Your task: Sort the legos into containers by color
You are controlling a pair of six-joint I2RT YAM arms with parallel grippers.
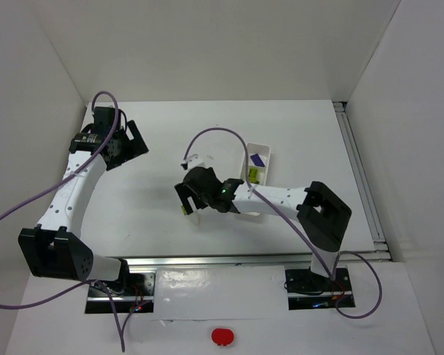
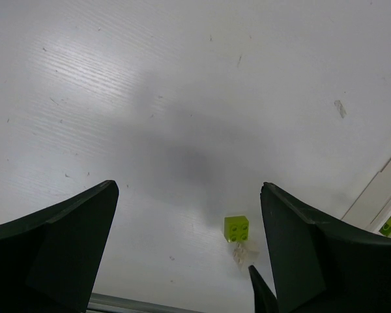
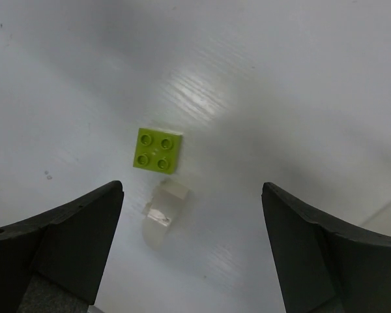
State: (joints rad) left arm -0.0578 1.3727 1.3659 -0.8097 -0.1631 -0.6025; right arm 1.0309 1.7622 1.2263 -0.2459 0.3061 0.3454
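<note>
Right fingers spread wide, empty, above lime-green brick and off-white brick, side by side on tabletop, left of tray; poised to pick. Left fingers released, idle far-left.

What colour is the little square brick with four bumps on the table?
The brick is lime green; the right wrist view shows it best.

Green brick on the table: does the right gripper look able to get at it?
Probably yes. The right gripper hangs open above the green brick, and nothing covers it. The off-white brick lies close beside it and might get nudged.
</note>
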